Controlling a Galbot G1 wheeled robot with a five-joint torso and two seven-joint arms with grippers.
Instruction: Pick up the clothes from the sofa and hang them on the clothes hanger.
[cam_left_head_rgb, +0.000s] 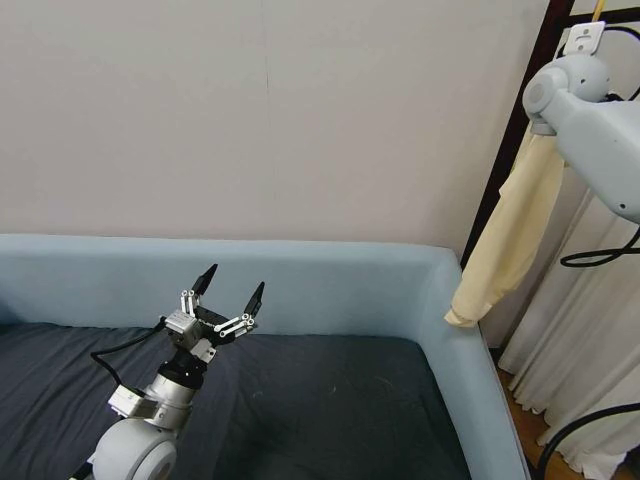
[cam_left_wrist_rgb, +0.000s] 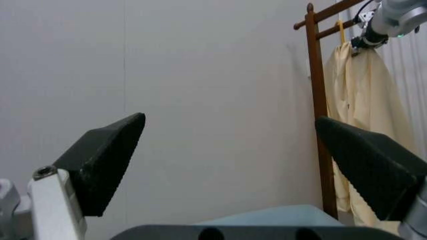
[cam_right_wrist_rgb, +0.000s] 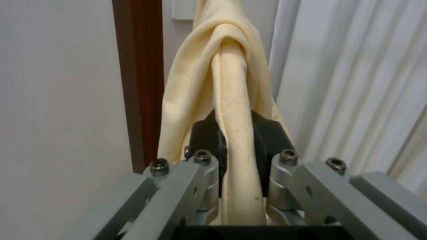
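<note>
- While the left gripper (cam_left_head_rgb: 232, 282) hovers high over the dark navy seat cushion (cam_left_head_rgb: 330, 400) of the light blue upholstered sofa (cam_left_head_rgb: 340, 270), its two black fingers (cam_left_wrist_rgb: 107, 160) stand spread wide apart with nothing between them.
- High at the right, the right gripper (cam_right_wrist_rgb: 237, 145) is clamped on a rolled fold of the cream-coloured fabric garment (cam_right_wrist_rgb: 200, 65). Its black pads (cam_right_wrist_rgb: 203, 137) press that fold from both sides.
- That garment hangs at full length along the dark brown wooden clothes stand (cam_left_head_rgb: 519, 100), which rises just beside the sofa's right end.
- Its lower sleeve end dangles near the sofa's back right corner; whether it touches the upholstery cannot be told.
- Seen from the left wrist, the garment drapes down from the stand's upper crossbars, and the right gripper sits at its top.
- White pleated curtains (cam_left_head_rgb: 590, 350) hang behind the stand on the right.
- Behind the sofa's backrest stands a plain pale wall (cam_left_head_rgb: 250, 120).
</note>
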